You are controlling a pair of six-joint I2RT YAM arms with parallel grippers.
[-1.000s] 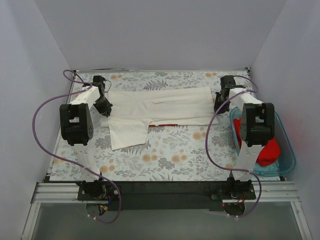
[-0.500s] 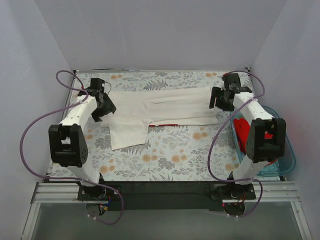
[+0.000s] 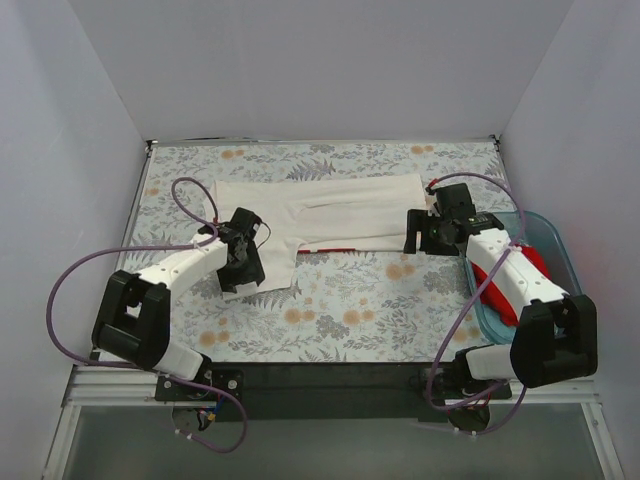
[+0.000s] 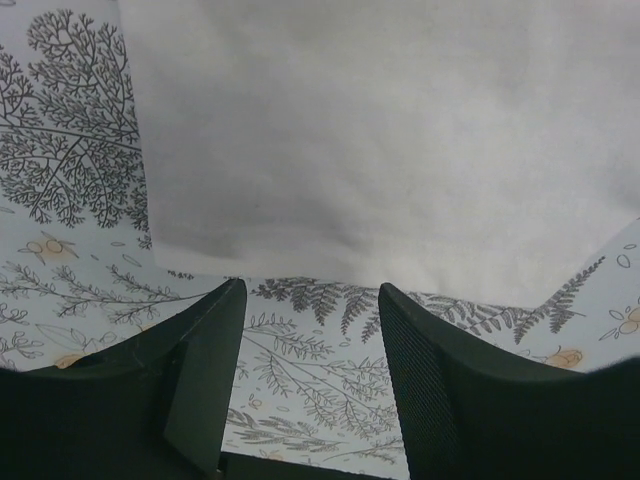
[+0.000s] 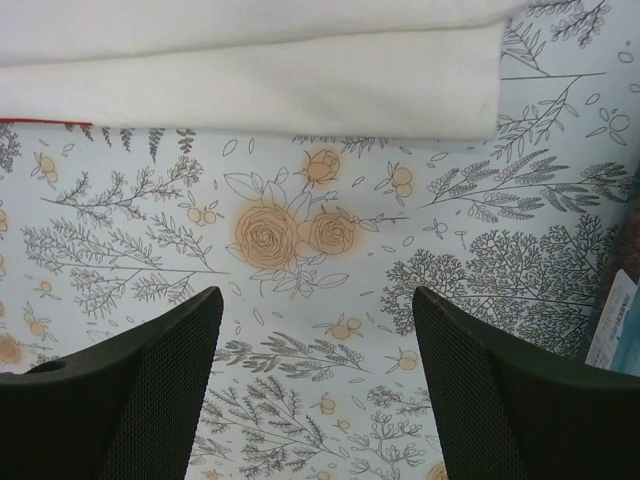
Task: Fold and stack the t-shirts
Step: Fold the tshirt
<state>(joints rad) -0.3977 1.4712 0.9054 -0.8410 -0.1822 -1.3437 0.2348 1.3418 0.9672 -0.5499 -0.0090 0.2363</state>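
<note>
White t-shirt (image 3: 320,205) lies part-folded across the far desk (image 3: 350,310), one flap hanging nearward at left. Left pincer (image 4: 310,290) and right pincer (image 5: 315,300), both spread and empty, hover at its near edges. The next fold likely needs only the left to pinch the flap's edge.

The folded white cloth t-shirt (image 5: 250,80) lies flat across the top, with a thin red strip (image 5: 45,121) at its lower left edge. Below it, the black two-finger gripper (image 5: 315,300) hangs spread wide over the floral-printed desk (image 5: 500,240), holding nothing.
</note>
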